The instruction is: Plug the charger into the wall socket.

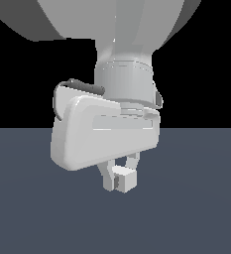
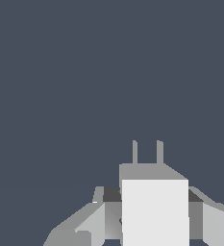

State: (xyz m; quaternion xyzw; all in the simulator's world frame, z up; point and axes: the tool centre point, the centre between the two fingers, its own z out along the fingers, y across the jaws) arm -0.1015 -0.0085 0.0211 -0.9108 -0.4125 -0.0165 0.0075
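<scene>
Claw (image 1: 118, 179) in the exterior view is clamped on the charger (image 1: 124, 179), a small off-white block at about 6 o'clock under the big wrist housing, hanging just above the dark floor (image 1: 196, 198).

Wrist view: charger (image 2: 154, 211) sits between the fingers (image 2: 92, 223), its two thin prongs (image 2: 147, 152) pointing to 12 o'clock over bare floor.

No wall socket shows in either view, so alignment is a guess. Off-angle prongs would jam or twist the block in the grip. No containers around.

off-white charger (image 2: 155, 211), slate-blue floor (image 1: 196, 208), pale grey tool (image 1: 118, 179)
</scene>
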